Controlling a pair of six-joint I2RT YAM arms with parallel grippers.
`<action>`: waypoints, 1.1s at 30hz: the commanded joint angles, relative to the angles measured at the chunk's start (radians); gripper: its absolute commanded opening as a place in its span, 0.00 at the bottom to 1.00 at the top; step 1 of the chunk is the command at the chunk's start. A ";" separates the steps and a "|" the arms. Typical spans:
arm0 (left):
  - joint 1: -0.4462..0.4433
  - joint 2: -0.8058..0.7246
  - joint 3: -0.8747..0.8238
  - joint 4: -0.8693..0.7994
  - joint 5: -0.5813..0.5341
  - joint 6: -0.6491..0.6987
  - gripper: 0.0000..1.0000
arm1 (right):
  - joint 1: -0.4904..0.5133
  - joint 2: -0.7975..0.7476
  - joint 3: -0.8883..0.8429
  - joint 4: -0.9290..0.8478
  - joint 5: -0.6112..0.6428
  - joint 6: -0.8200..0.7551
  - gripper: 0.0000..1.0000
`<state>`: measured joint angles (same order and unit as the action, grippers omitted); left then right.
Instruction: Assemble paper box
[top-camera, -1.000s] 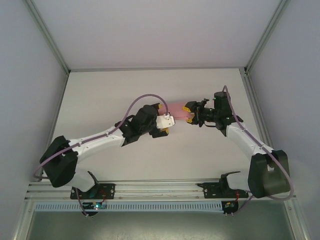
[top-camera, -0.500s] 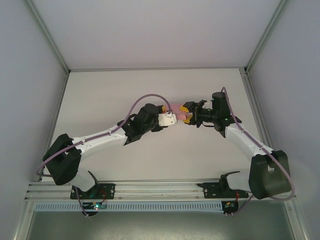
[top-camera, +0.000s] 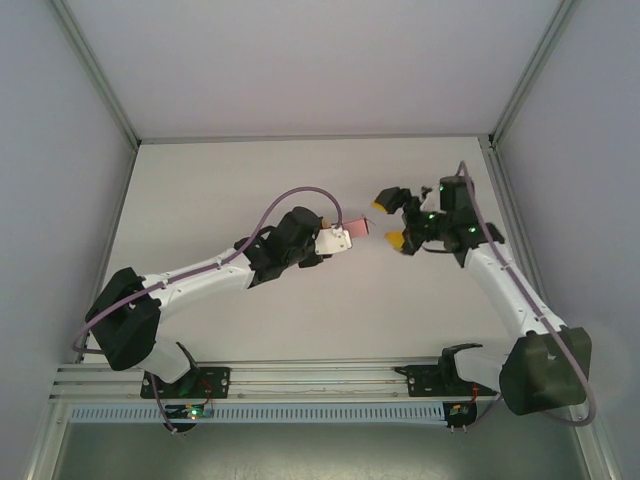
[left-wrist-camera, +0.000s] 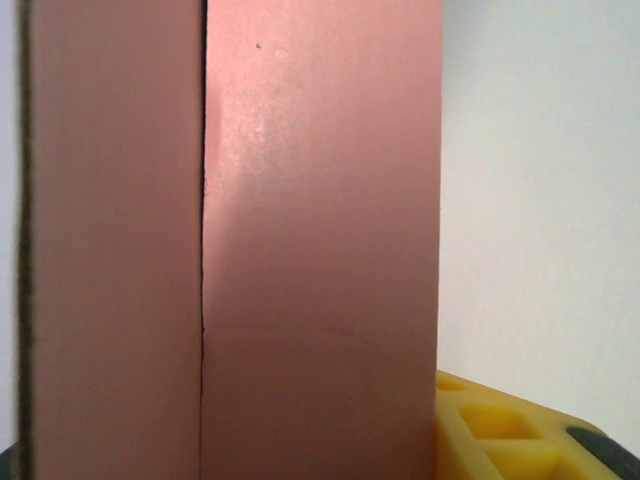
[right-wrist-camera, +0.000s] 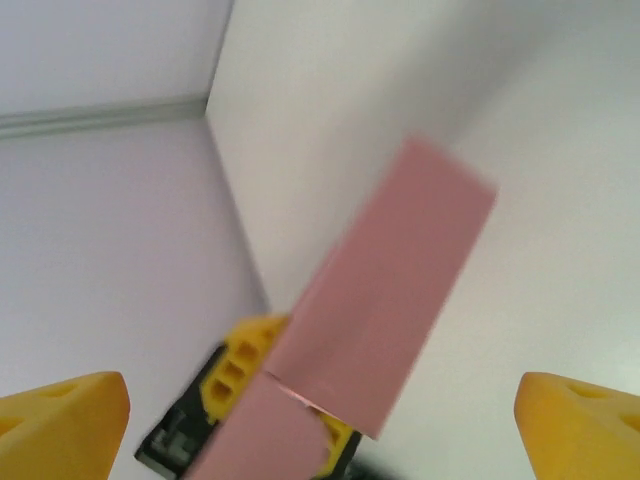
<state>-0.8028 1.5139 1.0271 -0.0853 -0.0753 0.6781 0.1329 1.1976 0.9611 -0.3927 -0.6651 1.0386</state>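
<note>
The paper box (top-camera: 358, 228) is a small pink card box held over the middle of the table. My left gripper (top-camera: 345, 236) is shut on its left end. In the left wrist view its pink face (left-wrist-camera: 320, 250) runs up from my jaws, with a seam down it and one yellow finger (left-wrist-camera: 490, 430) at its right edge. My right gripper (top-camera: 391, 223) stands open just right of the box, apart from it. In the right wrist view the box (right-wrist-camera: 400, 290) slants between my two yellow fingertips (right-wrist-camera: 70, 415), with the left gripper's yellow fingers (right-wrist-camera: 238, 368) clamped on its lower end.
The white table (top-camera: 200, 190) has bare room all round the arms. Grey walls and aluminium posts (top-camera: 95, 75) close in its sides and back. A metal rail (top-camera: 320, 375) runs along the near edge by the arm bases.
My right gripper has let go of the box, opened wide and drawn back to the right. My left gripper has closed on the box and now holds it alone.
</note>
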 joint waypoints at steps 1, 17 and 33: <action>0.036 -0.018 0.027 -0.156 0.054 -0.087 0.30 | 0.005 -0.053 0.156 -0.282 0.351 -0.464 0.98; 0.113 0.072 0.044 -0.419 0.346 -0.082 0.28 | 0.147 -0.164 -0.088 0.020 0.133 -0.925 0.87; 0.113 0.195 0.123 -0.462 0.326 -0.101 0.27 | 0.358 0.205 0.073 -0.157 0.391 -1.026 0.50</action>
<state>-0.6983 1.6714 1.1553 -0.4923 0.2367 0.5896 0.4763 1.3815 0.9836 -0.5217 -0.3416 0.0410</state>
